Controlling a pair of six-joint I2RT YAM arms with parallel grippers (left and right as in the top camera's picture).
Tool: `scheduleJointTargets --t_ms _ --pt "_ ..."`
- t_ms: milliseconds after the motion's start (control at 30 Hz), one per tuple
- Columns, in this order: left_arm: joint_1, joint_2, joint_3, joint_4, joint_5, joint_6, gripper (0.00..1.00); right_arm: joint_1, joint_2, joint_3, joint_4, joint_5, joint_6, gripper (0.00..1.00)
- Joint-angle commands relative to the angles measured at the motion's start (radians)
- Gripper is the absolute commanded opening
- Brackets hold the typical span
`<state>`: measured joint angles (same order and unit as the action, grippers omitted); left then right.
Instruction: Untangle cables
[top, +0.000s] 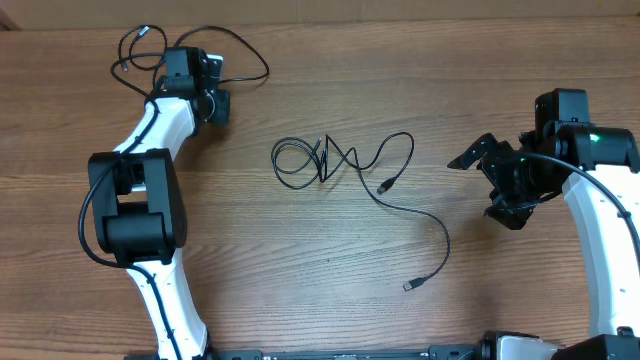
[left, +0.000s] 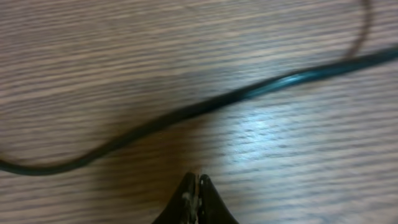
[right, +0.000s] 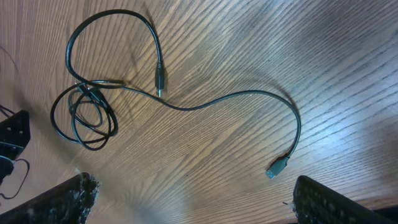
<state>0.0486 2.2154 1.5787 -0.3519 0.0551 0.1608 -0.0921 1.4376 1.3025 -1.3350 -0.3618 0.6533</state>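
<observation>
A thin black cable (top: 262, 62) lies in loose loops at the back left, round my left gripper (top: 217, 106). In the left wrist view that gripper (left: 198, 182) is shut with nothing between its tips, and a stretch of the cable (left: 205, 107) lies on the wood just ahead of it. One more cable is bunched in a small knot (top: 320, 160) mid-table; one plug (top: 385, 186) lies beside it and a long tail ends in a plug (top: 412, 286) nearer the front. My right gripper (top: 487, 185) stands open to the right of them. The right wrist view shows the knot (right: 87, 115), a USB plug (right: 278, 167) and the open gripper (right: 193, 205).
The wooden table (top: 300, 260) carries only the cables and the two arms. The left arm's white and black links (top: 135, 200) stand at the left. The right arm (top: 600, 230) rises along the right edge.
</observation>
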Motion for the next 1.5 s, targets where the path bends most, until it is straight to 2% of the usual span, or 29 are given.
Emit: scheduleJointTargets --t_ms 0,167,267,333,433,467,500,533,567,600,633,733,833,933,967,1067,1100,1200,1267,1433,1467 --pt "0.051 0.053 0.010 0.021 0.014 -0.009 0.05 -0.005 0.001 0.006 0.002 0.006 -0.008 1.00" --pt "0.113 0.103 0.010 0.036 0.076 -0.062 0.05 -0.005 0.001 0.006 0.002 0.006 -0.008 1.00" --pt "0.148 0.098 0.016 0.051 0.080 -0.157 0.12 -0.005 0.001 0.006 0.002 0.006 -0.008 1.00" --pt "0.179 0.077 0.060 0.049 0.185 -0.203 0.09 -0.005 0.001 0.006 0.002 0.006 -0.008 1.00" --pt "0.211 0.032 0.121 0.049 0.378 -0.296 0.12 -0.005 0.001 0.006 0.002 0.006 -0.008 1.00" --pt "0.224 0.010 0.152 0.049 0.466 -0.365 0.22 -0.005 0.001 0.006 0.002 0.006 -0.008 1.00" --pt "0.236 -0.017 0.182 0.050 0.593 -0.452 0.39 -0.005 0.001 0.006 0.002 0.006 -0.008 1.00" --pt "0.245 -0.041 0.201 0.051 0.721 -0.539 0.52 -0.005 0.001 0.006 0.002 0.006 -0.008 1.00" --pt "0.247 -0.055 0.208 0.051 0.802 -0.599 0.56 -0.005 0.001 0.006 0.002 0.006 -0.008 1.00" --pt "0.252 -0.079 0.209 0.050 0.921 -0.676 0.91 -0.005 0.001 0.006 0.002 0.006 -0.008 1.00" --pt "0.252 -0.096 0.209 0.050 1.052 -0.709 1.00 -0.005 0.001 0.006 0.002 0.006 -0.008 1.00" --pt "0.221 -0.103 0.208 0.027 1.346 -0.695 1.00 -0.005 0.001 0.006 0.005 0.006 -0.008 1.00" --pt "0.140 -0.103 0.208 -0.155 1.492 -0.495 1.00 -0.005 0.001 0.006 0.006 0.006 -0.008 1.00" --pt "0.032 -0.103 0.208 -0.415 1.462 -0.205 1.00 -0.005 0.001 0.006 0.006 0.006 -0.008 1.00" --pt "-0.003 -0.104 0.208 -0.489 1.363 -0.169 1.00 -0.005 0.001 0.006 0.006 0.006 -0.008 1.00" --pt "-0.078 -0.118 0.208 -0.639 0.952 -0.168 1.00 -0.005 0.001 0.006 0.006 0.006 -0.008 1.00" --pt "-0.125 -0.150 0.209 -0.718 0.733 -0.169 1.00 -0.005 0.001 0.006 0.006 0.006 -0.008 1.00" --pt "-0.170 -0.247 0.209 -0.775 0.479 -0.240 1.00 -0.005 0.001 0.006 0.006 0.006 -0.008 1.00" --pt "-0.201 -0.310 0.209 -0.801 0.367 -0.280 1.00 -0.005 0.001 0.006 0.006 0.006 -0.008 1.00" --pt "-0.312 -0.288 0.195 -0.801 0.306 -0.383 1.00 -0.005 0.001 0.006 0.006 0.006 -0.008 1.00" --pt "-0.335 -0.265 0.193 -0.787 0.288 -0.407 0.97 -0.005 0.001 0.006 0.006 0.006 -0.008 1.00"
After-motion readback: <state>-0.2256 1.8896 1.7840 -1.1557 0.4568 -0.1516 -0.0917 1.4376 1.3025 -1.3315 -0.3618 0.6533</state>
